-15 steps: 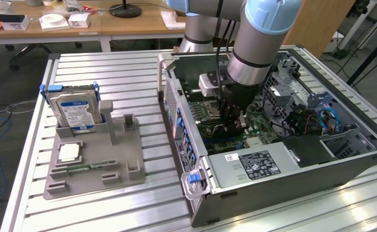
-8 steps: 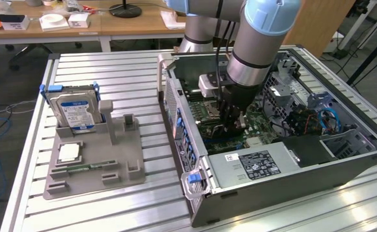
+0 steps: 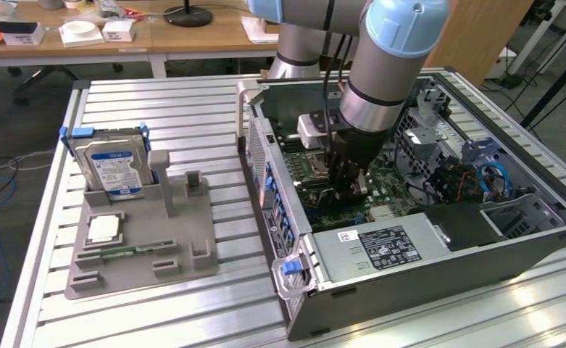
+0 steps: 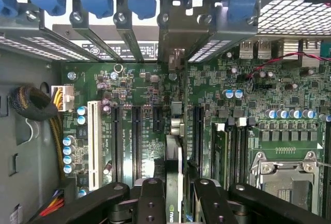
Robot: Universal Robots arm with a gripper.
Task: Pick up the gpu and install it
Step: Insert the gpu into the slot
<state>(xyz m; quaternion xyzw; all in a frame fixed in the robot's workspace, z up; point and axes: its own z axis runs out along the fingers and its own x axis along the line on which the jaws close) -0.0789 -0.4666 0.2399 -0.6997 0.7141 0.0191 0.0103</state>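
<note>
Down inside the open computer case (image 3: 514, 239), the gripper (image 4: 175, 190), fingers half-closed, pinches the gpu (image 4: 174, 157) edge-on, its bracket pointing toward twelve o'clock so it lines up over a motherboard (image 4: 139, 131) slot.

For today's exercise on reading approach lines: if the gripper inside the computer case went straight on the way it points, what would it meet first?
Most likely the motherboard: the gripper holds the gpu edge-on just above an expansion slot. Depth is unclear.
</note>
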